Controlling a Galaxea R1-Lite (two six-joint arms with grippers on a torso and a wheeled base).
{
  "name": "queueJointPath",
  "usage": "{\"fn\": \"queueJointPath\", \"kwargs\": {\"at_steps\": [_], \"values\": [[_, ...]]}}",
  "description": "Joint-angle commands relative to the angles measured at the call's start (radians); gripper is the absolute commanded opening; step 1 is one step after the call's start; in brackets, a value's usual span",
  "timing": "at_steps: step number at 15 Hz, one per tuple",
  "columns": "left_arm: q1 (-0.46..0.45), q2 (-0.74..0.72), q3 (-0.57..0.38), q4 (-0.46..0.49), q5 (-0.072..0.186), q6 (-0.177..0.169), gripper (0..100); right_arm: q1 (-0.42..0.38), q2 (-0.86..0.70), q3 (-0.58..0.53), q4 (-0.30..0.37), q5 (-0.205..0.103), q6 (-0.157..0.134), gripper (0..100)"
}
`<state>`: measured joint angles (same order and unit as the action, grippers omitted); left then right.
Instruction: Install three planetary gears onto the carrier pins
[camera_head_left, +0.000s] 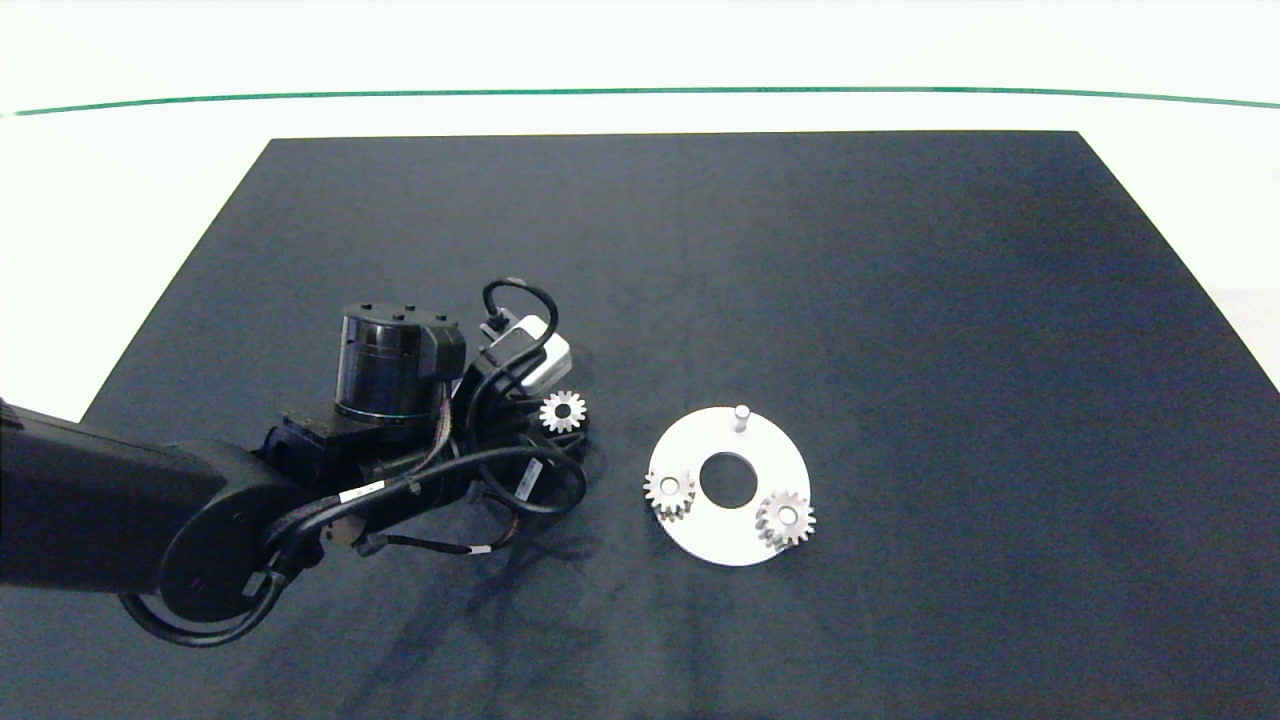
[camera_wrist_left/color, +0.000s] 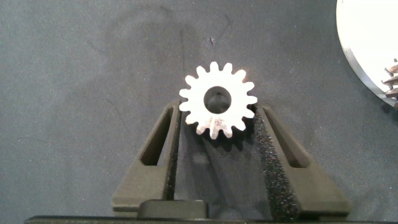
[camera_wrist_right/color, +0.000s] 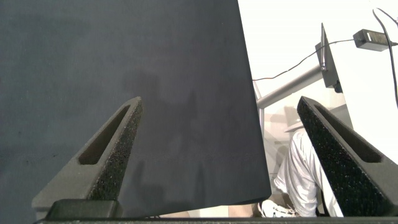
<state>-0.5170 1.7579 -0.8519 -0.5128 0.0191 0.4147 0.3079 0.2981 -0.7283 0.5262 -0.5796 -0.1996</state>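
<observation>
Third planetary gear (camera_wrist_left/color: 217, 99): gripped between the left gripper (camera_wrist_left/color: 219, 127) jaws, beside the white disc (camera_head_left: 700, 540). Two gears (camera_head_left: 669, 491) sat on pins; one carrier pin (camera_head_left: 741, 416) bare. You would next carry it there. Right gripper (camera_wrist_right/color: 217, 155): jaws wide apart, empty, off the counter's edge.

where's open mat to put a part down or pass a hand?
The dark mat is bare across its far half and everything right of the flat white round disc. It is crowded between that disc, with two small silver-grey gears and one bare pin, and the left gripper clamping the third gear.
</observation>
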Motion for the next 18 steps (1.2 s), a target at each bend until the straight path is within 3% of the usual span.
{"fn": "queueJointPath", "kwargs": {"at_steps": [1,10,18], "values": [[0.000,0.000,0.001,-0.004,0.001,0.003,35,0.000,0.000,0.000,0.003,-0.003,-0.001,100],[-0.001,-0.009,0.008,-0.006,0.001,0.003,17,-0.004,-0.004,-0.003,0.003,-0.003,-0.001,100],[-0.072,-0.047,-0.038,0.002,0.010,0.001,16,-0.006,-0.007,-0.008,0.003,-0.003,-0.001,100]]}}
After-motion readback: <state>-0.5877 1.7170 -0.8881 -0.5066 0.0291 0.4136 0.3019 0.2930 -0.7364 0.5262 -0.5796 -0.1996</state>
